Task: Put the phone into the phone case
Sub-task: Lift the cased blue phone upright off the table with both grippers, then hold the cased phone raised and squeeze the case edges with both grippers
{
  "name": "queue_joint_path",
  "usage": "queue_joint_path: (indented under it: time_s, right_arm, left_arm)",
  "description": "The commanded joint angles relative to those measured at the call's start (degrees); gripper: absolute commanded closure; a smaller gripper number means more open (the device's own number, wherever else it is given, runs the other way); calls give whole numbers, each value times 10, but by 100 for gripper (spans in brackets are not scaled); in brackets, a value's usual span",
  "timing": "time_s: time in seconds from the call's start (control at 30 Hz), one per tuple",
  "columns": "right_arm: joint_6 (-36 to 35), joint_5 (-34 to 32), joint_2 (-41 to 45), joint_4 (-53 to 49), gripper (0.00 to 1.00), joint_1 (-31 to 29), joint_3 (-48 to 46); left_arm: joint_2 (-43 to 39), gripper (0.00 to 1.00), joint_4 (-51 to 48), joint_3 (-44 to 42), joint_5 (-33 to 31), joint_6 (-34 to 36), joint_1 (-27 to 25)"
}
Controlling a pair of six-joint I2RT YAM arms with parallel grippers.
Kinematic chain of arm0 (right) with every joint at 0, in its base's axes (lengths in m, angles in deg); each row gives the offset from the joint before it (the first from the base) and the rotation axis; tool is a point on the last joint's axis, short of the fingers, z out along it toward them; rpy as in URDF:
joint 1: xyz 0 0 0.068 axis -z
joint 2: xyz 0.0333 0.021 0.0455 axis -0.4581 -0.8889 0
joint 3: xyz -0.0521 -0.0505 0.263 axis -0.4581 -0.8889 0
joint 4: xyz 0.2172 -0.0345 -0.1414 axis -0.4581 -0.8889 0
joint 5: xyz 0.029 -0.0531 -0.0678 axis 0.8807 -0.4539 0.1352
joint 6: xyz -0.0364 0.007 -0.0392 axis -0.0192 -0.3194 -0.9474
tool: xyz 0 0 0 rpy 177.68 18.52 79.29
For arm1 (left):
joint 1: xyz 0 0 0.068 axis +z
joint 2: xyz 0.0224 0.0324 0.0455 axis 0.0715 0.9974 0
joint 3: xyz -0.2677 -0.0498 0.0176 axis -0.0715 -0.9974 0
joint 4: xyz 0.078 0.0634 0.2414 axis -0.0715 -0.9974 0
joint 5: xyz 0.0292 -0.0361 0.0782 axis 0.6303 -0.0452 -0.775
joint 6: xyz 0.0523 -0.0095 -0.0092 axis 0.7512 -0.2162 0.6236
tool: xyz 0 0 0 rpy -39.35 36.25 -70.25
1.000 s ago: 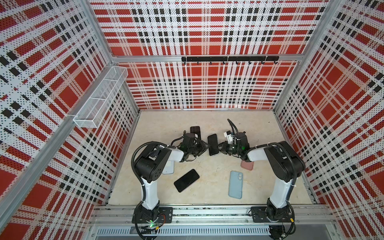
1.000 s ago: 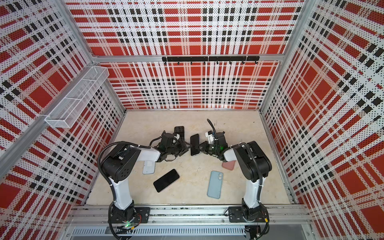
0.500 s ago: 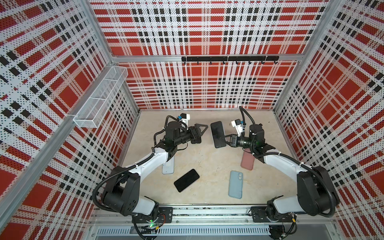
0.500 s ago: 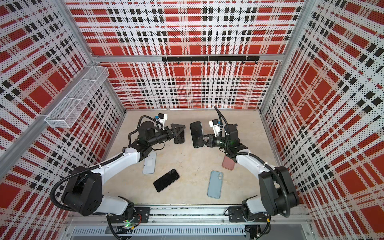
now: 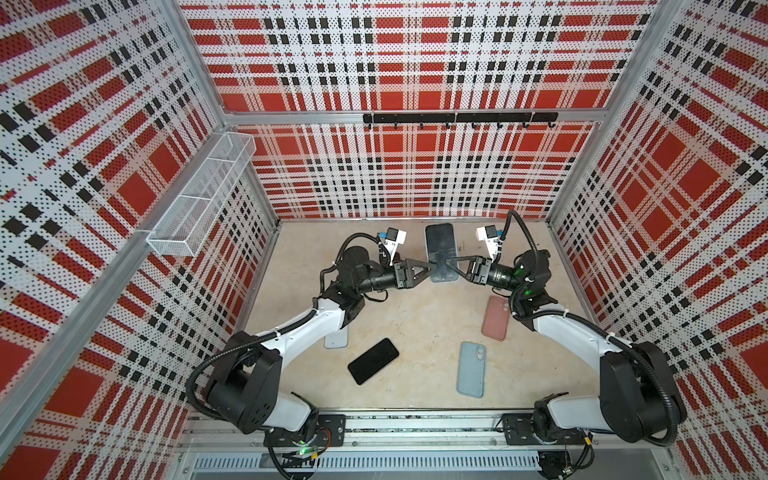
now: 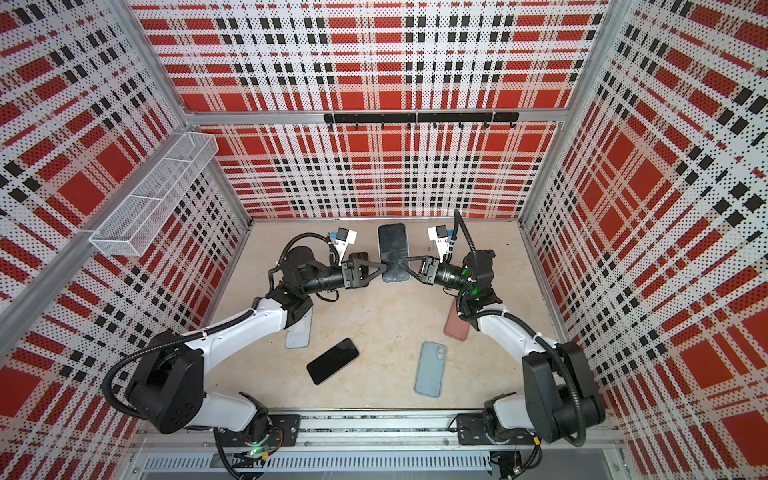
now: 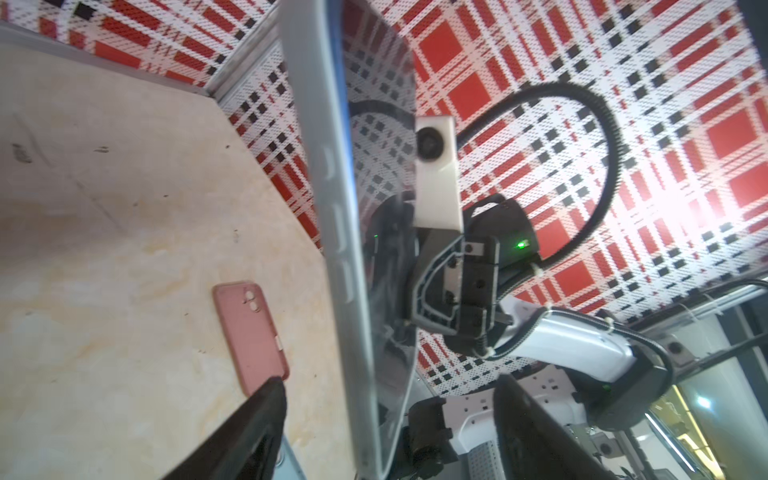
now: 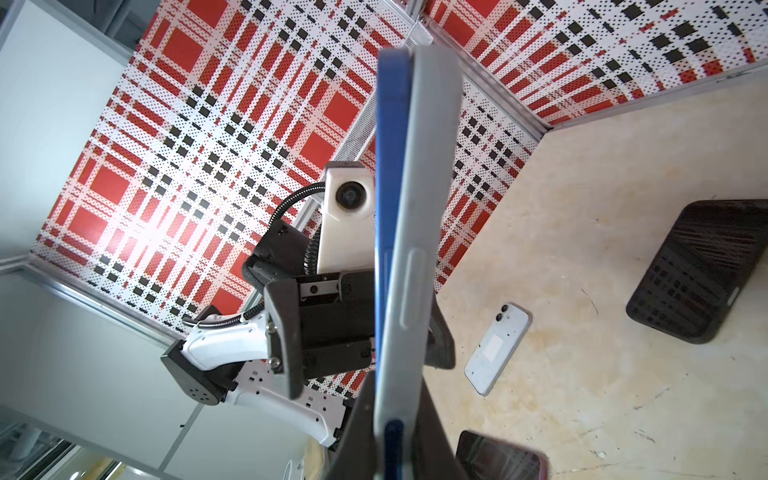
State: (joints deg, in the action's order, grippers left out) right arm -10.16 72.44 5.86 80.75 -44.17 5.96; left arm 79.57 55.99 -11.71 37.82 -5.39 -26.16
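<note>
The right gripper is pinching the blue phone and the grey phone case together, holding them upright above the counter. The left gripper is straddling the opposite edge, with its jaws standing wide.

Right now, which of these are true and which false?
1. A phone is held up in the air between the two arms. True.
2. The right arm's jaws are shut on it. True.
3. The pink case is gripped by the left arm's jaws. False: it lies on the table.
4. The black phone lies flat on the table. True.
5. The light blue case lies on top of the black phone. False: they lie apart.
</note>
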Motion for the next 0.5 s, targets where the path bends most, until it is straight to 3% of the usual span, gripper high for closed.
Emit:
queue_joint_path:
  time_s: [0.0,0.27,0.4,0.47]
  right_arm:
    - [42,12,0,103,100,0,-10]
    - [43,5,18,98,100,-1,-23]
    - [48,5,20,106,100,-1,-27]
    - [48,6,23,107,99,0,-25]
  left_arm:
    - [26,34,107,7,21,-53,-11]
    - [48,63,131,16,16,-55,-34]
    - [48,87,129,20,11,-51,-40]
    - [48,92,126,22,11,-49,-43]
